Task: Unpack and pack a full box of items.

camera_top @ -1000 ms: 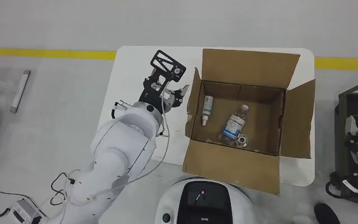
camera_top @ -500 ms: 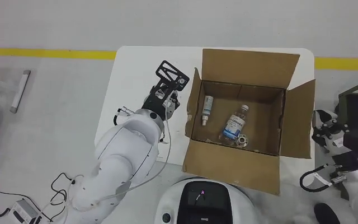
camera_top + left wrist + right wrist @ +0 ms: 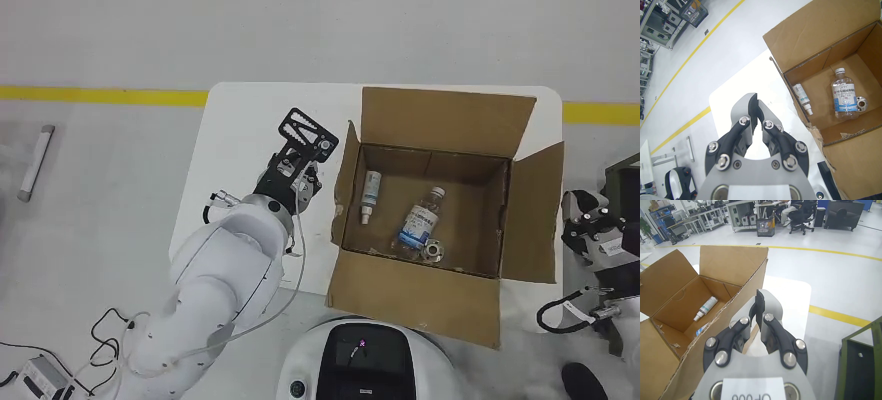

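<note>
- We are seeing a brown cardboard box (image 3: 440, 120) sitting on the 3 o'clock half of the white table (image 3: 250, 130). All four of its flaps are folded outward, and the edges of its near flaps are torn and ragged.
- A small white spray bottle (image 3: 371, 195) is lying flat on the box floor along the 9 o'clock wall, with its nozzle pointing toward 6 o'clock.
- A larger clear bottle (image 3: 420, 222) with a white cap and a blue-and-white label is lying near the middle of the floor, cap toward 12 o'clock.
- A round metal flange (image 3: 434, 250) is resting at 5 o'clock of that bottle, touching its base.
- The left gripper (image 3: 755, 98) is hanging over bare table at 9 o'clock of the box, its black pads pressed together on nothing.
- The right gripper (image 3: 759, 294) is hovering outside the box at 3 o'clock, its fingers likewise closed and empty.
</note>
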### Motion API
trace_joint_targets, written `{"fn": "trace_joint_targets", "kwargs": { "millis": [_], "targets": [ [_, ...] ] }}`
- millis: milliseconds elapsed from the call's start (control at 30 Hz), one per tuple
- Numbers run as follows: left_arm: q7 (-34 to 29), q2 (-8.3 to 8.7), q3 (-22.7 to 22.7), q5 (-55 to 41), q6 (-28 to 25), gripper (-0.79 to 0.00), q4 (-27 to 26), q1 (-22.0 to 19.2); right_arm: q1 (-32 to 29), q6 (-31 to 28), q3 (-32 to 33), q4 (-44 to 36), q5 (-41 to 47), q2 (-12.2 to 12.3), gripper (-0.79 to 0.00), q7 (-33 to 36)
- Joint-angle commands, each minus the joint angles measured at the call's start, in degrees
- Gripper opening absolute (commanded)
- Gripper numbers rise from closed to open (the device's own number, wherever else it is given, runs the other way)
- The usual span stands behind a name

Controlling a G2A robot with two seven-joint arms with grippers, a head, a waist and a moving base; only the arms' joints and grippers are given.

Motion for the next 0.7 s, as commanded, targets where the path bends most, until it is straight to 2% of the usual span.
{"fn": "trace_joint_targets", "kwargs": {
  "millis": [0, 567, 667],
  "targets": [
    [0.0, 0.0, 0.0, 0.0, 0.0, -0.785, 0.0, 0.0, 0.0, 0.0, 0.0, 0.0, 0.0, 0.0, -0.785, 0.0],
    [0.0, 0.0, 0.0, 0.0, 0.0, -0.785, 0.0, 0.0, 0.0, -1.1, -2.6, 0.0, -1.8, -0.2, -0.785, -0.1],
    [2.4, 0.16, -0.9, 1.5, -0.2, -0.785, 1.5, 1.9, 0.3, -1.7, -3.7, 0.4, -2.5, -0.3, -0.785, 0.0]
  ]
}}
